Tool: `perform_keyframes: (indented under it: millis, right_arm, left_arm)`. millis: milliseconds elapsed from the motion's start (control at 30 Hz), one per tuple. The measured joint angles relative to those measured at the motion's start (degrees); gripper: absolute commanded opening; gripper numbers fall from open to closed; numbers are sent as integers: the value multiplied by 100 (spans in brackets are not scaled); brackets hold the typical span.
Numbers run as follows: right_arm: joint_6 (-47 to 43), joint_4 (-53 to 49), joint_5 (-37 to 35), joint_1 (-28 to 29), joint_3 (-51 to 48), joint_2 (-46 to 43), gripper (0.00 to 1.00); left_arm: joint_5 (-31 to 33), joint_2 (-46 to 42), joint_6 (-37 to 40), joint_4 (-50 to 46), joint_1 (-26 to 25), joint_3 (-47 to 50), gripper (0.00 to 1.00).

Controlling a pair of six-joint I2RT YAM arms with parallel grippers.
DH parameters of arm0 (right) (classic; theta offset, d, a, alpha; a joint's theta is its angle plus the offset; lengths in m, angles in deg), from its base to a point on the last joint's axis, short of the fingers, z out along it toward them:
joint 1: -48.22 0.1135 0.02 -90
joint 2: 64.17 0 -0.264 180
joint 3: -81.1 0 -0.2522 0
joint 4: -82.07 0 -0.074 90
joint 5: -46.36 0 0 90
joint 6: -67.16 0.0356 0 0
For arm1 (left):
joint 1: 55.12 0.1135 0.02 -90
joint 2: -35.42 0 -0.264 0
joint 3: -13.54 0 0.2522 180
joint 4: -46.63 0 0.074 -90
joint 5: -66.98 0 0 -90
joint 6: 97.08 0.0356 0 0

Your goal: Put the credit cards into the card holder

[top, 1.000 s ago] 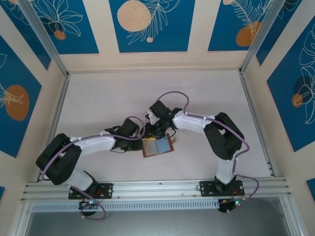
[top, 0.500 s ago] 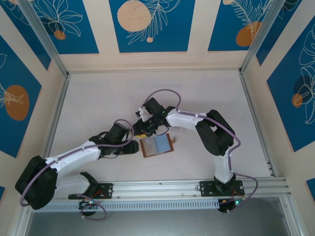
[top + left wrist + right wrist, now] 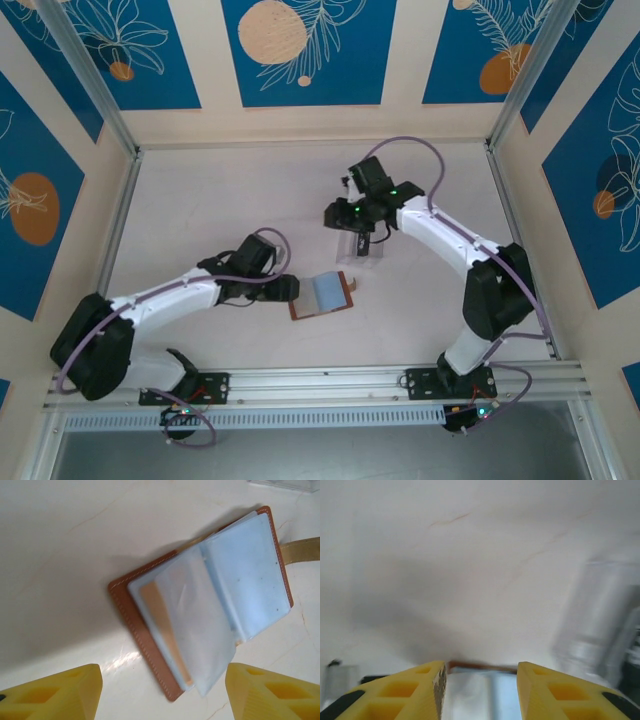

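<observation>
Card holder (image 3: pixel 323 295) lay open on the table (image 3: pixel 200 210), a tan card (image 3: pixel 161 630) in one pale sleeve. Left gripper (image 3: pixel 287 288) hovered just beside it, fingers spread wide and empty. Right gripper (image 3: pixel 481 680) was by the clear stand (image 3: pixel 362 246), fingers partly apart. They held nothing.

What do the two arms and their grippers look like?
Both the left arm and the right arm have white links with bulky black joints, and a purple cable loops along each. Small green lights glow near the right arm's wrist. The left gripper and right gripper have chunky yellow fingers with rectangular hollows.
</observation>
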State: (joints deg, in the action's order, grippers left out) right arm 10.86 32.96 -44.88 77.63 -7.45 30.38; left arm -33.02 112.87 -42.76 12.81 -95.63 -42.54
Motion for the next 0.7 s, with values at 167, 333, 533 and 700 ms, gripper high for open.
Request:
perform_keyframes:
  millis: [167,333,533,700]
  right_arm:
    - [-164,-544,-769,-264,-13,151,37]
    - [-234,-822,-1233,-304,-13,514,37]
    - [-249,-968,-1552,-304,-13,872,36]
    - [-280,-970,-1596,-304,-7,994,33]
  left_arm:
    - [66,645,142,31,-157,-254,61]
    - [247,1095,184,55,-282,-361,57]
    - [463,1156,179,125,-297,-282,52]
    - [538,1108,177,304,-302,-127,51]
